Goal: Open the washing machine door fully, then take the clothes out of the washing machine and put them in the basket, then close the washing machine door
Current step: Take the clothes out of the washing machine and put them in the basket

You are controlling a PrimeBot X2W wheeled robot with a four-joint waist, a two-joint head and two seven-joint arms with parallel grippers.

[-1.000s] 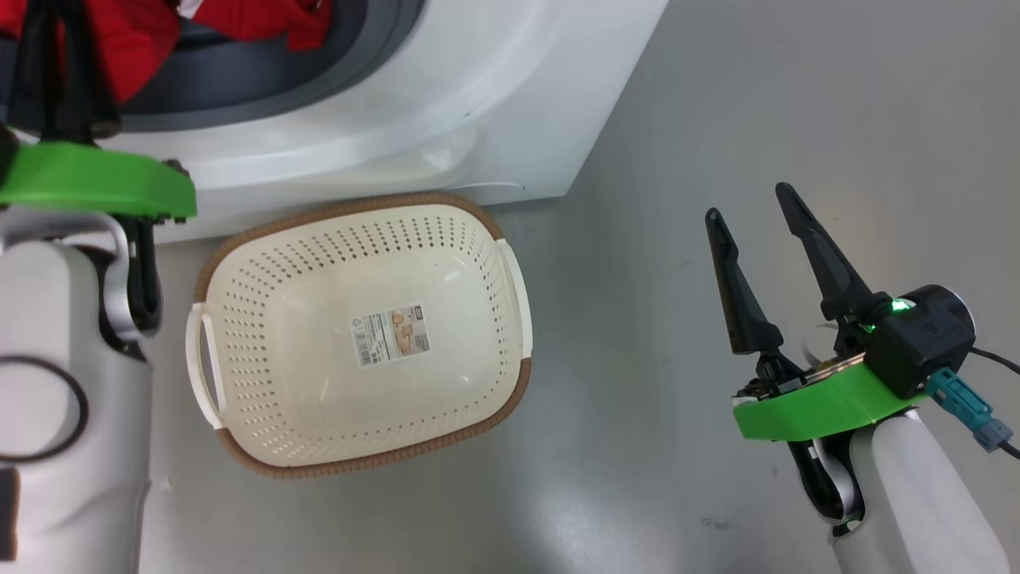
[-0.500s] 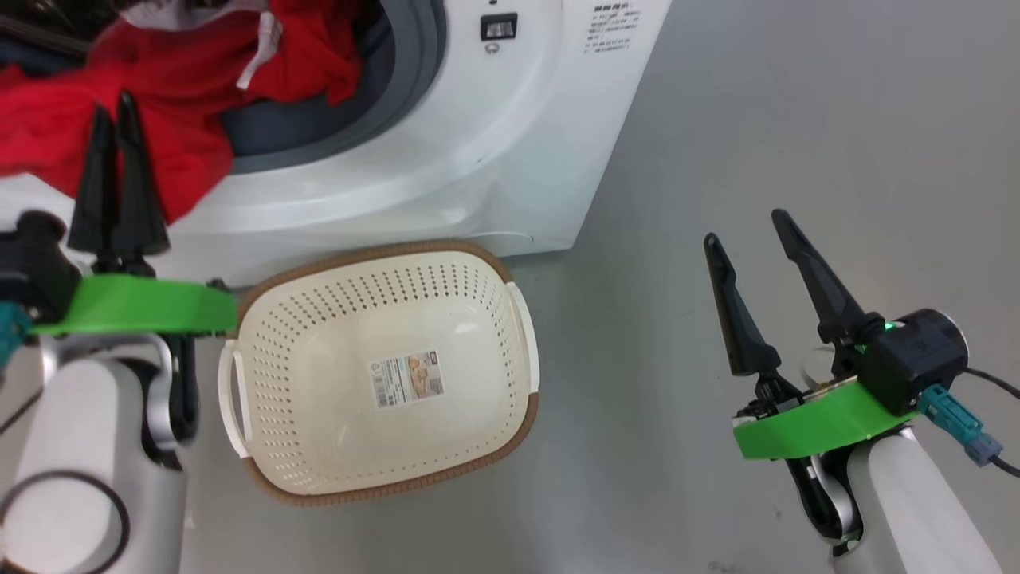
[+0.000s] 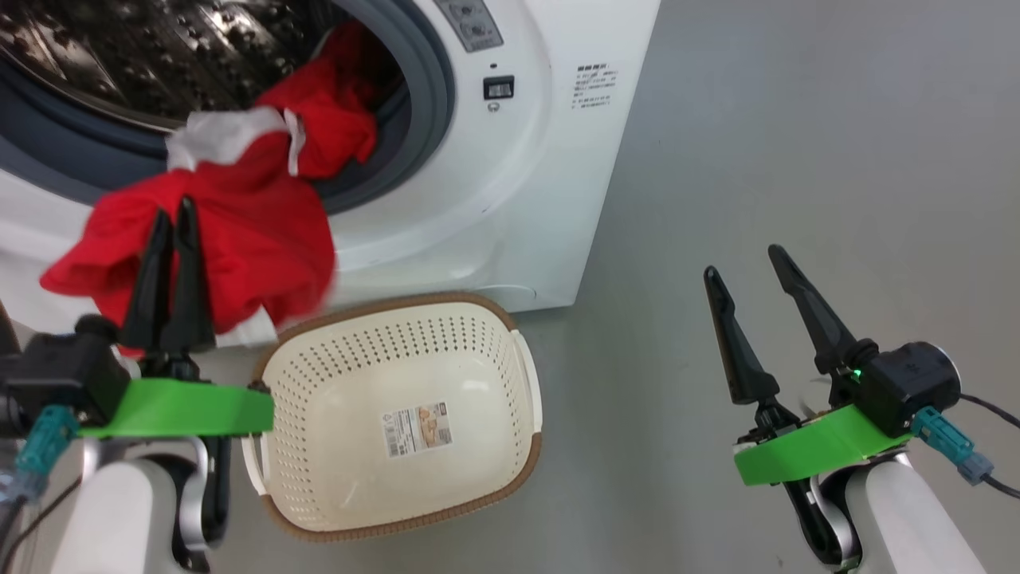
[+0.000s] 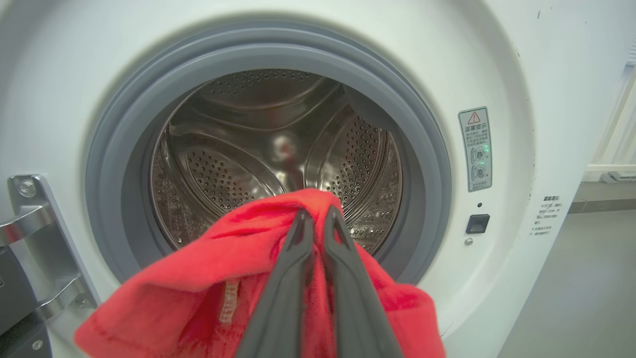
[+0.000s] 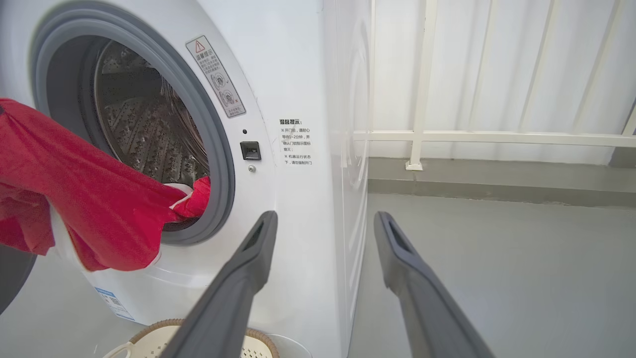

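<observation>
Now the washer (image 3: 510,199) bears a red-triangle warning sticker (image 4: 475,149) and Chinese print too small to read. Clothes (image 3: 239,231) trail from the drum over the ring, farther out than a second ago. The basket (image 3: 335,383), on the floor before the washer, shows a paper label (image 3: 416,428). The left tool (image 3: 175,209) pinches the clothes; the right tool (image 3: 742,263) stays spread.

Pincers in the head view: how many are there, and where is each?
2. The left pincer is at the lower left, shut on the red clothes that hang out of the washing machine; the right pincer is at the lower right, open, over the floor.
</observation>
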